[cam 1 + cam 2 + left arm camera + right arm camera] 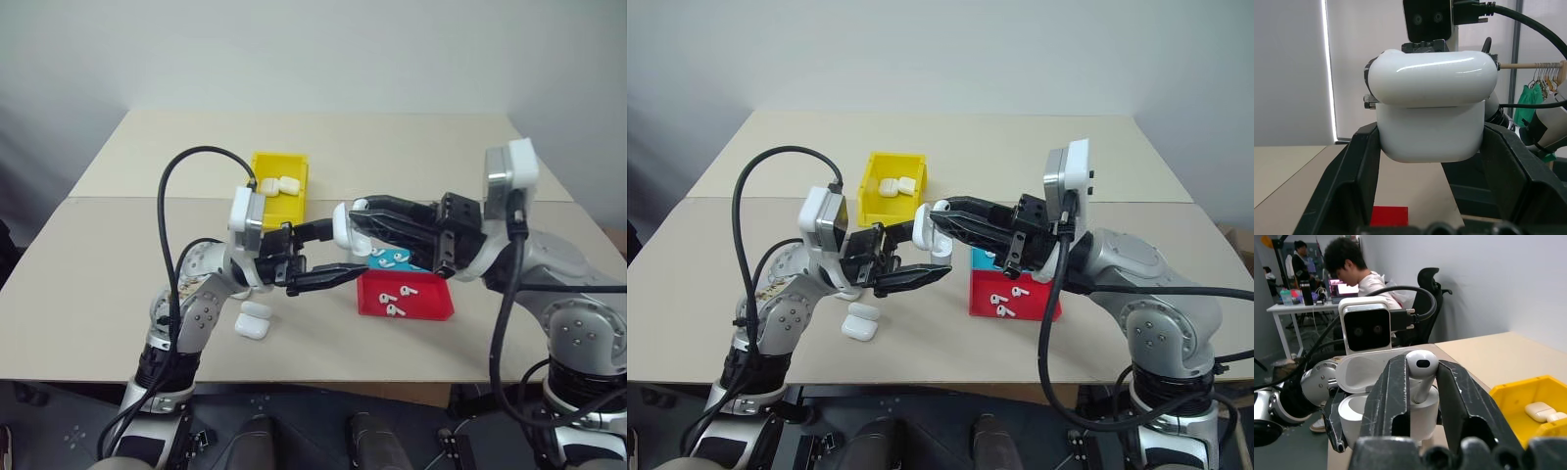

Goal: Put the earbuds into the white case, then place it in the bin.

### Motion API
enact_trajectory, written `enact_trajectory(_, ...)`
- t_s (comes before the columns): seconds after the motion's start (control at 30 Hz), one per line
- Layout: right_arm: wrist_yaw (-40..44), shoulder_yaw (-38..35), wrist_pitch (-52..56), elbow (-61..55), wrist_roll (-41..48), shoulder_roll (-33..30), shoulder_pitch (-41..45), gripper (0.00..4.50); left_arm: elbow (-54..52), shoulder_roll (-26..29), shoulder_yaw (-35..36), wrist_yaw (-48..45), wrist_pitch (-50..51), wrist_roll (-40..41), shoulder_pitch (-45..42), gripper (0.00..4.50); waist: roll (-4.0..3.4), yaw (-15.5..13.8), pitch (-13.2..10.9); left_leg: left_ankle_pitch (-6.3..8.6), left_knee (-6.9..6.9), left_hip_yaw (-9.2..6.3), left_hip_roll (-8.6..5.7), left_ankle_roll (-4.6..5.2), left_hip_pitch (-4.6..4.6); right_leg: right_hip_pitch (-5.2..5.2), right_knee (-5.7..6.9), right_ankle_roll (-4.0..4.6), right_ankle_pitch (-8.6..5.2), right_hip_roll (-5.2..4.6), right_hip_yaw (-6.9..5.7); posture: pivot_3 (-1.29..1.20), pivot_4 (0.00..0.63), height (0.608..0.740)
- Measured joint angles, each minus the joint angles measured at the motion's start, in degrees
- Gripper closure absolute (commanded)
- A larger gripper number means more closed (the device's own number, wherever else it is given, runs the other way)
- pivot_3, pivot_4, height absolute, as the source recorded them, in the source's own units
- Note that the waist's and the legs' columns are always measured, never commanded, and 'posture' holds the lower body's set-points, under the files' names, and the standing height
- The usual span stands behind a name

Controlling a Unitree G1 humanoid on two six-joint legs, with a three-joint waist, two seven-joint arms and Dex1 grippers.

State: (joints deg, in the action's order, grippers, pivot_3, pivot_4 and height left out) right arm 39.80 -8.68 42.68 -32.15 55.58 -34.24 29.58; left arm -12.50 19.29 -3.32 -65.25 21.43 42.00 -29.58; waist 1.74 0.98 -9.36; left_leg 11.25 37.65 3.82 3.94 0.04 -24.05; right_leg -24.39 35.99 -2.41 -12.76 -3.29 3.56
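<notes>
The left gripper (1430, 196) pinches the open case (1430, 122) by its body above the middle of the surface (98, 284). The right gripper (1420, 382) pinches an earbud (1421, 367) by its head over the case's socket. Both look light, hard and slippery, so firm side grips suit them best.

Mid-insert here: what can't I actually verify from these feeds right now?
- Whether the earbud stem is seated in the white case: right wrist view, the right gripper fingers cover the socket.
- Count in the blue tray: head views, right arm covers it.
</notes>
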Motion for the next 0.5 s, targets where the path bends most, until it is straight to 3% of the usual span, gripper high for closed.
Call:
enact_trajectory(0.13,0.4,0.0,-1.1,0.3,-0.9,-0.4,0.0,1.28,0.0,0.0,0.0,-0.5,0.0,0.0,0.0,1.73,0.00,0.0,0.0,0.00,0.00,0.00,0.00,0.00,0.00,-0.01,0.00,0.00,0.00,0.00,0.00,0.00,0.150,0.740)
enact_trajectory(0.5,0.8,0.2,-1.4,0.6,-0.5,-1.0,0.4,1.28,0.5,-0.8,0.0,-0.6,-0.3,-0.4,0.0,1.73,0.00,0.0,0.0,0.00,0.00,-0.01,0.00,0.00,-0.02,-0.01,-0.01,0.00,0.00,0.00,0.00,0.00,0.150,0.740)
